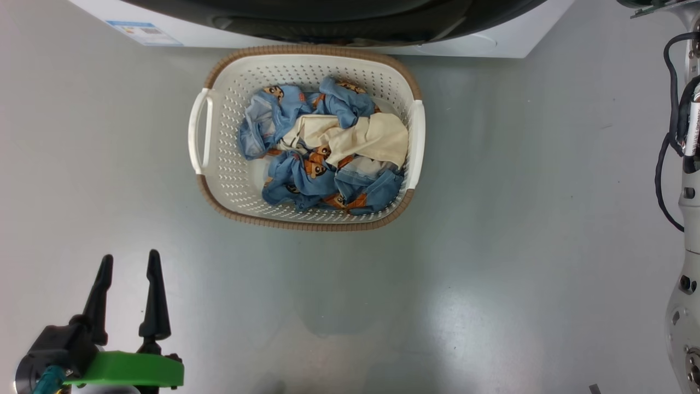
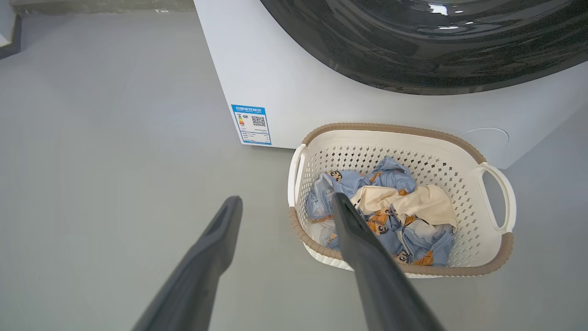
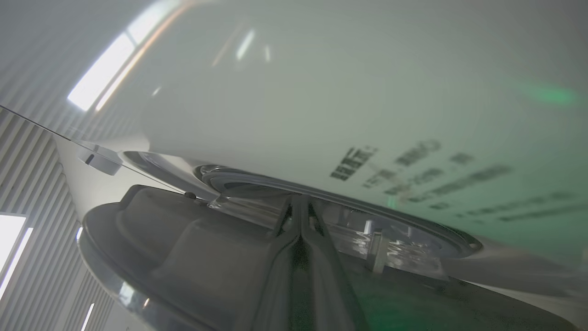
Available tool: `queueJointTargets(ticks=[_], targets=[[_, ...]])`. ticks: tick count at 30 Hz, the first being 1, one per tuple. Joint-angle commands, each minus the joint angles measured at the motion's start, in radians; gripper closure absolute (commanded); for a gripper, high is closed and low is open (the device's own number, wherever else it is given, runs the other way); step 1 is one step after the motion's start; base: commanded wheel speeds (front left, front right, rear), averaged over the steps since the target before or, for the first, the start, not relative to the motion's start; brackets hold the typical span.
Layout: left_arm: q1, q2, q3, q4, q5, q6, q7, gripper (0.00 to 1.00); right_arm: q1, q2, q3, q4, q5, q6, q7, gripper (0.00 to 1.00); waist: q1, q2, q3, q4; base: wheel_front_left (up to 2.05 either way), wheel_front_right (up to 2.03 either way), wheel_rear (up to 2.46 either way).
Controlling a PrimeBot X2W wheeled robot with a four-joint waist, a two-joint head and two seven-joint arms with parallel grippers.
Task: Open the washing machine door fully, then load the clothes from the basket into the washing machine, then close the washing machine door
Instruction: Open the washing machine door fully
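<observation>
The basket [image 1: 306, 52] stands on the floor right in front of the washing machine [image 1: 492, 46]. Inside lie the clothes [image 1: 306, 164], light blue with bear prints and a cream piece on top. The glossy black washing machine door [image 1: 328, 16] fills the machine's front above it. My left gripper [image 1: 130, 255] is open and empty, low to the basket's near left. In the left wrist view its fingers [image 2: 220, 239] are spread, with the basket [image 2: 390, 128], clothes [image 2: 427, 239] and door [image 2: 436, 46] ahead. My right gripper [image 3: 299, 200] is shut, tips pressed together at the seam between the door's rim [image 3: 183, 248] and the white machine front [image 3: 321, 92].
Bare grey floor [image 1: 492, 273] surrounds the basket on the left, right and near sides. My right arm's pale forearm with black cables [image 1: 686, 219] runs up the right edge. A blue energy label [image 2: 251, 124] sits on the machine's lower left corner.
</observation>
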Motion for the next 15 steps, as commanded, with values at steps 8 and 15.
queueJointTargets(ticks=[8,15], targets=[[0.005,0.02,0.043,-0.019,-0.003,-0.003,-0.009,0.0,0.039,0.043,0.072,-0.083,-0.001,-0.001,0.065,1.0,0.0,-0.0001,-0.004,-0.018,0.0,0.0,0.0],[0.001,0.02,0.051,-0.017,-0.007,-0.002,-0.009,0.0,0.092,0.058,0.112,-0.158,0.01,-0.001,0.114,1.0,0.0,-0.0001,-0.015,-0.035,0.0,0.0,0.0]])
